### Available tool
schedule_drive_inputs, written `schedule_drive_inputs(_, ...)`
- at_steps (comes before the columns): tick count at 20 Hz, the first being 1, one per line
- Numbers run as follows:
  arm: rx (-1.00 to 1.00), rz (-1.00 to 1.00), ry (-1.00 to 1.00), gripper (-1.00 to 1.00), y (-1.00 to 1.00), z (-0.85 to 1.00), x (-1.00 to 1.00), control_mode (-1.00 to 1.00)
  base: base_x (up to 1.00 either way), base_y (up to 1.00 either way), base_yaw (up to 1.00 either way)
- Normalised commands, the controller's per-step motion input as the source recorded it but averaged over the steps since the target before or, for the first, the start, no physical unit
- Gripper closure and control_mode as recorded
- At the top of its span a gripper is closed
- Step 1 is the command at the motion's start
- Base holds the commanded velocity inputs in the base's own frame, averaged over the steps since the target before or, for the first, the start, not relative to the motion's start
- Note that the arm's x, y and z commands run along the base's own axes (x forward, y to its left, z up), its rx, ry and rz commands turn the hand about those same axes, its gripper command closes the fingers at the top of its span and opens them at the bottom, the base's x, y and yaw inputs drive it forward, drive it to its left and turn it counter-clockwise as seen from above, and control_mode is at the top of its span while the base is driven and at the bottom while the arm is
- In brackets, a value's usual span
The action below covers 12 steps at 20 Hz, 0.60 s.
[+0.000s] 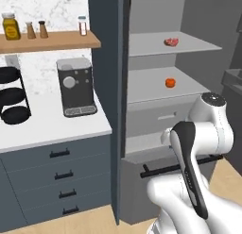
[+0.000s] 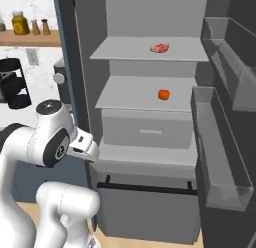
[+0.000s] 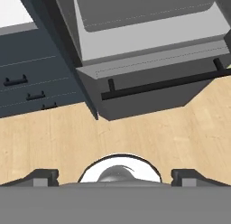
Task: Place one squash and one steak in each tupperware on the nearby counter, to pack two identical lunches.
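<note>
Squash (image 1: 170, 82) on middle fridge shelf, steak (image 1: 171, 41) on shelf above; none packed yet.
Hand (image 3: 114, 177) spread wide, empty, pointed down at floor before the fridge drawer (image 3: 149, 74). Risks: round squash rolling off under an off-centre pinch; arm clipping open door bins (image 2: 220, 147) on reach; worktop (image 1: 47, 122) far left.

upper grey fridge shelf (image 2: 125, 51): pinkish-red raw steak (image 2: 159, 48) | lower grey fridge shelf (image 2: 125, 99): round orange-red squash (image 2: 164, 94) | white countertop (image 1: 42, 124): grey coffee machine (image 1: 75, 87), black tiered rack (image 1: 13, 94)
</note>
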Motion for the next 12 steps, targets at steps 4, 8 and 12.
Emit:
schedule_drive_inputs(4, 0.0, 0.0, 0.0, -1.0, 0.0, 0.0, 0.0, 1.0, 0.31, -0.36, 0.01)
schedule_drive_inputs(8, 0.0, 0.0, 0.0, -1.0, 0.0, 0.0, 0.0, 1.0, 0.23, -0.37, 0.09)
schedule_drive_inputs(12, 0.0, 0.0, 0.0, -1.0, 0.0, 0.0, 0.0, 1.0, 0.28, -0.17, 0.13)
